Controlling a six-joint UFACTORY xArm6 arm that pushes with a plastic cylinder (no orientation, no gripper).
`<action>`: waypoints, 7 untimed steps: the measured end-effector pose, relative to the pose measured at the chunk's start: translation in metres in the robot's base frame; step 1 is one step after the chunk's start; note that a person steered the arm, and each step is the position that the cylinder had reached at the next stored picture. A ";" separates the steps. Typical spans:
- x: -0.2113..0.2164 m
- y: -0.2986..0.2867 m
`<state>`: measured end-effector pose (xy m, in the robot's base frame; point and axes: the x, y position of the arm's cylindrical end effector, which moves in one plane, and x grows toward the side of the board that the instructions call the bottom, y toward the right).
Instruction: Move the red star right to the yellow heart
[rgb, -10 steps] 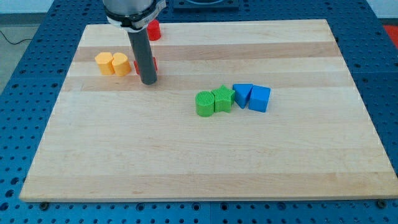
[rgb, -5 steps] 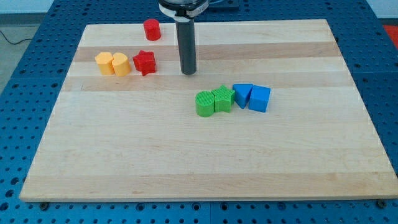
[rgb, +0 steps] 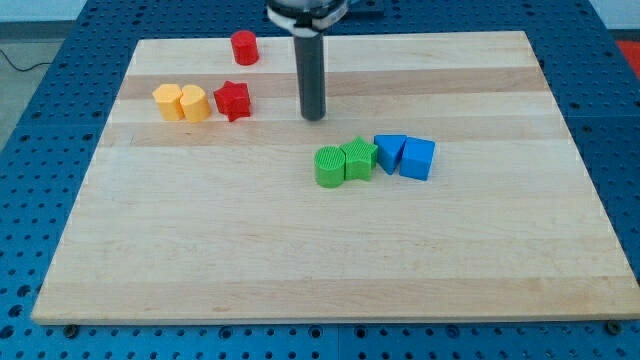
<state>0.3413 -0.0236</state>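
Red star (rgb: 232, 100) sits in the upper left part of the wooden tabletop (rgb: 300, 260), lying flat, its left points touching or all but touching the yellow heart (rgb: 195, 103) at its 9 o'clock. At the heart's own 9 o'clock, pressed against it, is a second yellow block (rgb: 168, 102) whose shape looks roughly hexagonal, so the three form a short row running left to right. A red cylinder (rgb: 244, 47) stands upright at the star's 12 o'clock, near the tabletop's top edge and clearly apart from the row.

My tip (rgb: 314, 117) rests on the bare wood at the star's 3 o'clock, well apart from it with open tabletop between. The end effector is a plain dark rod standing upright; it has no parts to spread or press together, and it touches no block.

At the tip's 5 o'clock, near the middle of the tabletop, a second row of four lies close together: a green cylinder-like block (rgb: 328, 167) at the view's left, a green star-like block (rgb: 357, 160) touching it, then a blue triangular block (rgb: 389, 153) and a blue cube at the view's right. The tip is near this group yet clear of it.
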 end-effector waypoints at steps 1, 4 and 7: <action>-0.012 -0.016; -0.010 -0.080; -0.005 -0.087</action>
